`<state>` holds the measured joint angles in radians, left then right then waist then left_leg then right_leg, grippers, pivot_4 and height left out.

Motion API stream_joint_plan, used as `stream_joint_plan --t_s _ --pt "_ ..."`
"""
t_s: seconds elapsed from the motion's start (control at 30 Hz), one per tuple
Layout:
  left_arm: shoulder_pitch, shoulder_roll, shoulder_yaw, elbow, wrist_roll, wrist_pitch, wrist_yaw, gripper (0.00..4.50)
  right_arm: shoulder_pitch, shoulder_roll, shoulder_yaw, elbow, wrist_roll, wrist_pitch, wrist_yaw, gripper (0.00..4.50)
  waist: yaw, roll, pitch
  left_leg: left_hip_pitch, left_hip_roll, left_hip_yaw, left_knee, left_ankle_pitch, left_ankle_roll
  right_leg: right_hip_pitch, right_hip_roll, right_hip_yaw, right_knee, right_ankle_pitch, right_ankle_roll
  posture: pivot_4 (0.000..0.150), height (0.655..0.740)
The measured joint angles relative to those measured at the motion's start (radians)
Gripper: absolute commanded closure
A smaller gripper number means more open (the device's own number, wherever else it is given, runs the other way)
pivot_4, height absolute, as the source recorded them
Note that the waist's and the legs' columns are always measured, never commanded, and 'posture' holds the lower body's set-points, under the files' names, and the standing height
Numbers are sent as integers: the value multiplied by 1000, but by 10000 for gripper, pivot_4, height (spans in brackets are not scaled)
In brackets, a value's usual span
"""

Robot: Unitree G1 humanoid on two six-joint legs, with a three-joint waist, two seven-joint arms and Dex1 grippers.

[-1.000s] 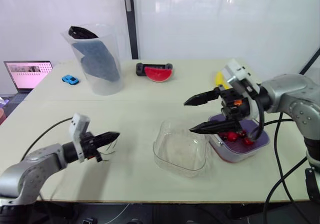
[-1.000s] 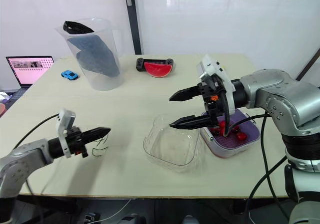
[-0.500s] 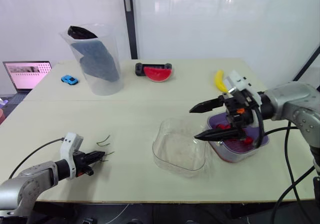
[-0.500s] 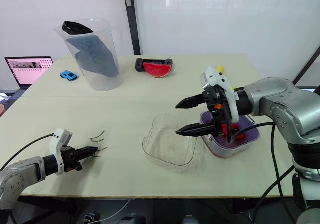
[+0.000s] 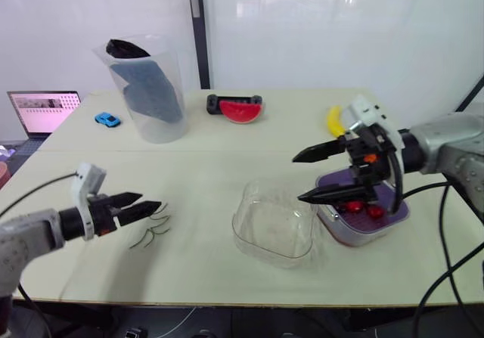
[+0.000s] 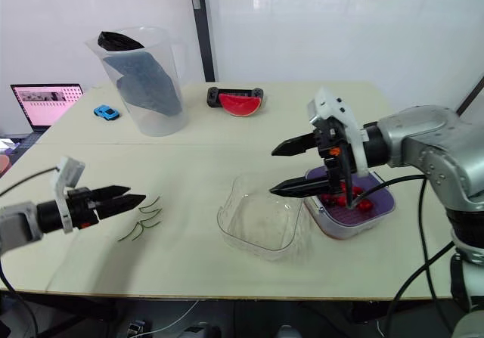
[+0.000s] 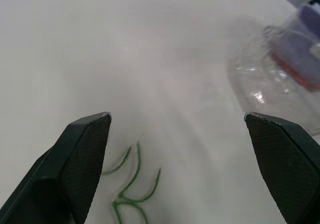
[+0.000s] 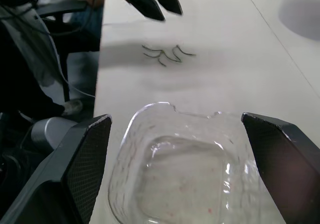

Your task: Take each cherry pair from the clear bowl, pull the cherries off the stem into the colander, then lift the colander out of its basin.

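1. A cream rectangular table [image 6: 227,164] bears the whole spread.
2. At its far left, a tall clear plastic pitcher [image 6: 144,81] stands upright, with a small blue toy car [image 6: 105,112] near it.
3. Along the far side rest a red watermelon slice in a black holder [image 6: 240,102] and a yellow banana [image 5: 333,119].
4. Nearer, a clear plastic bowl [image 6: 261,221] sits just beside a pale basin [image 6: 344,228].
5. Thin green stems [image 6: 144,218] lie well apart from the bowl, to the left.

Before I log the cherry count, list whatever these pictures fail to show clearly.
- Red cherries in the purple colander: in the head views, the count is hidden by the right hand and its black cable.
- Yellow curved object: in the left eye view, partly hidden behind that hand.
- Open laptop: the screen content is too small to read.
- Dark item inside the tall clear jug: obscured by the cloudy wall.
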<state>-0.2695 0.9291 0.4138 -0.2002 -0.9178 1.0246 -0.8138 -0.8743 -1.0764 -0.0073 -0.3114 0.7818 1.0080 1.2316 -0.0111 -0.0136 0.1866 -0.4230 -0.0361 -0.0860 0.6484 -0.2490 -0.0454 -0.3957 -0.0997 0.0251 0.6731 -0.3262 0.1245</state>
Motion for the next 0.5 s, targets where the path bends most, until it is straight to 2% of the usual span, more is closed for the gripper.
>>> stream_joint_plan --t_s 0.1,0.23,0.43,0.5 --pt "-138 54 -58 -14 -44 22 -92 381 21 -55 -51 -2 7 31 -21 0 0 0 0 -1 -1 0 0 0 0 0 0 -1 0 0 0 1500 7400" --pt "-327 39 -170 -22 -64 -4 -202 381 115 -108 -145 -41 17 82 -79 0 -3 0 0 0 -2 1 0 0 0 0 1 0 0 0 0 1500 7400" --pt "-516 -51 -329 1 -32 -90 -361 381 397 -161 -408 -167 26 225 -188 0 -5 0 0 -1 -2 3 1 0 0 0 2 0 2 0 0 1500 7400" --pt "-584 -102 -367 47 -9 -126 -400 381 538 -156 -554 -235 12 295 -217 0 1 0 0 -1 -2 3 2 0 0 1 3 -2 2 0 0 1500 7400"
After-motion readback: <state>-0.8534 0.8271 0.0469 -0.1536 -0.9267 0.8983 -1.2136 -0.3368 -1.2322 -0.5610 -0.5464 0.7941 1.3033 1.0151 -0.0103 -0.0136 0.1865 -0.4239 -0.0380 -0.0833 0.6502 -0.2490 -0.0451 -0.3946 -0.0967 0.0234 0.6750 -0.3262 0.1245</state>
